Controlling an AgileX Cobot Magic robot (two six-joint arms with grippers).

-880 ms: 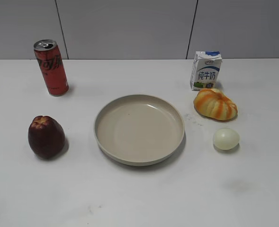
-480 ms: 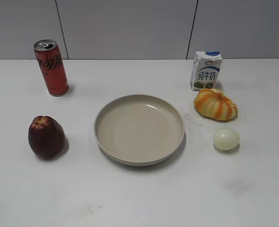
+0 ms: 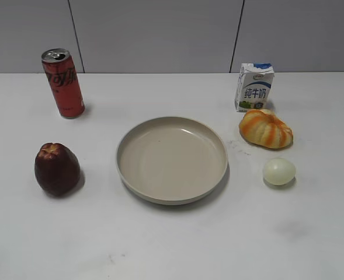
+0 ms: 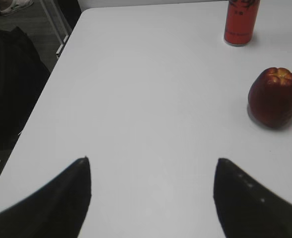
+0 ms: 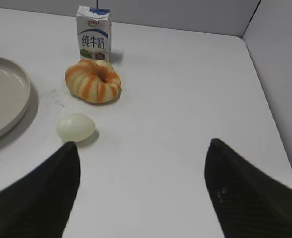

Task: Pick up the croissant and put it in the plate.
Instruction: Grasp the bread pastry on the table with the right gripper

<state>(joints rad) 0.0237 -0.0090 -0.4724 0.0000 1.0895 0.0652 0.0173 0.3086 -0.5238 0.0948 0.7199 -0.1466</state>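
Note:
The croissant (image 3: 266, 129), pale yellow with orange-brown stripes, lies on the white table right of the plate (image 3: 172, 158), just in front of the milk carton. It also shows in the right wrist view (image 5: 93, 81), far ahead and left of my right gripper (image 5: 143, 148), which is open and empty. The plate's rim shows at that view's left edge (image 5: 17, 106). The plate is empty. My left gripper (image 4: 152, 166) is open and empty over bare table, far from the croissant. Neither gripper shows in the exterior view.
A whitish egg (image 3: 278, 171) lies in front of the croissant, also in the right wrist view (image 5: 76, 127). A milk carton (image 3: 254, 87) stands behind it. A red can (image 3: 62, 83) stands at the back left and a dark red fruit (image 3: 56, 168) at the left.

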